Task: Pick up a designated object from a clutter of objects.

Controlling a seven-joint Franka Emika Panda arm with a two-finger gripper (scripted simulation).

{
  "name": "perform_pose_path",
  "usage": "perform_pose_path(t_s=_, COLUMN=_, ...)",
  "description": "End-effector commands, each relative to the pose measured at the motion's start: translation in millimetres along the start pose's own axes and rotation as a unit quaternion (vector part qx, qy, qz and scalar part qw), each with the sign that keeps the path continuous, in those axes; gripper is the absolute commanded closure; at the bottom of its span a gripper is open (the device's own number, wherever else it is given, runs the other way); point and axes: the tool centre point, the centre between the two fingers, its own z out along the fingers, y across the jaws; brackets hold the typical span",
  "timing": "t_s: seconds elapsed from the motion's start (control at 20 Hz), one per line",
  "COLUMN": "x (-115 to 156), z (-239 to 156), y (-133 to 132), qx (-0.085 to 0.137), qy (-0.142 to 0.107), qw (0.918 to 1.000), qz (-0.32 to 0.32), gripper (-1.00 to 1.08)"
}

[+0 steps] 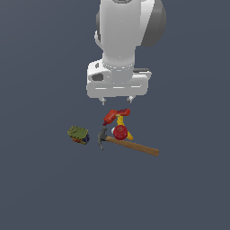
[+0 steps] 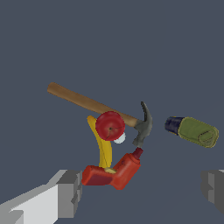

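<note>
The designated object, a small red tool (image 1: pixel 116 116) with a bulky dark-red end, lies at the far edge of the clutter. In the wrist view the red tool (image 2: pixel 114 173) lies between my fingers, closer to one finger (image 2: pixel 65 192). The end of a yellow piece (image 1: pixel 123 127) lies over it. My gripper (image 1: pixel 116 100) hangs high above the tool, open and empty. In the wrist view the gripper (image 2: pixel 140 190) has its fingers wide apart.
A red apple (image 1: pixel 120 132) sits on the yellow piece (image 2: pixel 103 146), touching a wooden-handled hammer (image 1: pixel 132 145). The hammer's head (image 2: pixel 143 124) lies close to the tool's tip. An olive-green box (image 1: pixel 78 134) lies apart at the exterior view's left. The apple (image 2: pixel 110 125) and box (image 2: pixel 197 132) show in the wrist view.
</note>
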Motion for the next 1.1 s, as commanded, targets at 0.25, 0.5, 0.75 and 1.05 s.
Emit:
perform_pose_path(t_s=0.25, x=-15, z=43, y=-19, qx=-0.025, qy=-0.031, qw=0.9929, qz=-0.112, gripper=-1.0)
perform_pose_path(t_s=0.5, x=-32, z=82, y=-37, qx=-0.042, qy=-0.062, qw=0.9722, qz=-0.222, gripper=-1.0)
perform_pose_path(t_s=0.75, x=-54, z=120, y=-55, qx=-0.053, qy=-0.093, qw=0.9363, qz=-0.334, gripper=-1.0)
perform_pose_path(t_s=1.05, x=-79, z=156, y=-72, qx=-0.057, qy=-0.124, qw=0.8858, qz=-0.443, gripper=-1.0)
